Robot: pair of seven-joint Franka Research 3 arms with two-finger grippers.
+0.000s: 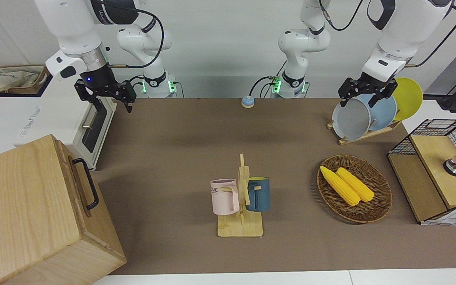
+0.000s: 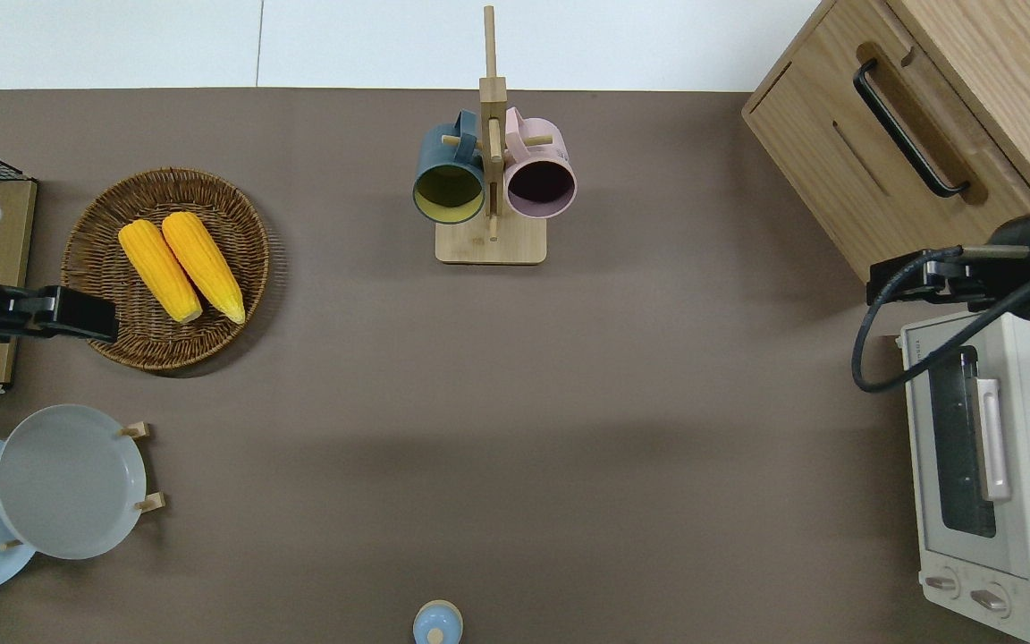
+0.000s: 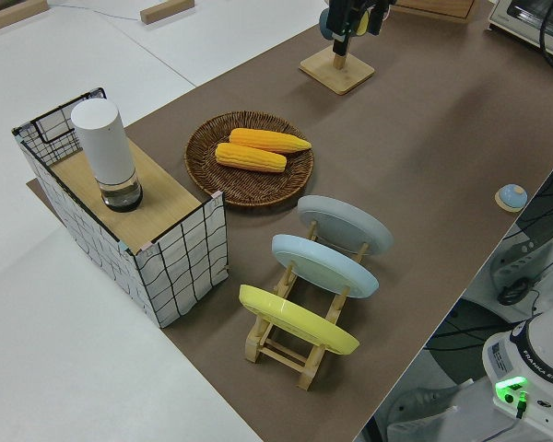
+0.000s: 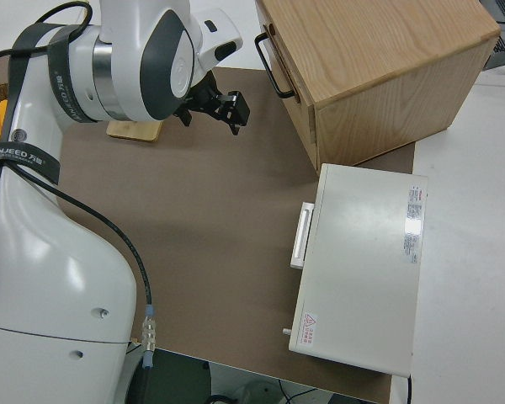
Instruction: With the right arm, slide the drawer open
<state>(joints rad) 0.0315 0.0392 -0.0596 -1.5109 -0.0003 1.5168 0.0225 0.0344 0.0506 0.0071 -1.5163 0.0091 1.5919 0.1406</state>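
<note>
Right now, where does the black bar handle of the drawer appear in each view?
Front view: black bar handle left of centre, on the wooden box.
Overhead view: handle at top right, running diagonally.
Left side view: not in it.
Right side view: handle at top centre.
Shared landmark: the white toaster oven beside the box, nearer to the robots.
</note>
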